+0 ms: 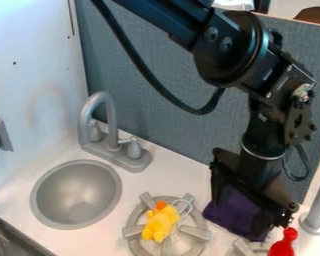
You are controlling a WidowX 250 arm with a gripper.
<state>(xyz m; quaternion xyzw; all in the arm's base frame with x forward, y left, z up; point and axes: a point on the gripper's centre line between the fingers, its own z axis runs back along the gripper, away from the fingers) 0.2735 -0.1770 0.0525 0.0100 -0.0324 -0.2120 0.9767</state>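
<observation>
Purple cloth (pixel 231 206) looks light, limp, not fragile; best pinched at a bunched middle fold, gripper (pixel 239 218) right at it, fingers wide apart.

Sink (pixel 77 192) is sitting left, faucet (pixel 112 131) is standing behind it. Plush toy (pixel 161 223) is lying on burner (pixel 132 231), right of sink. Cloth (pixel 235 211) is showing right of burner, left of pole (pixel 316 215).

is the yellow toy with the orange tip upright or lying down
Lying down: the yellow toy stretches flat across the round grey burner.
</observation>
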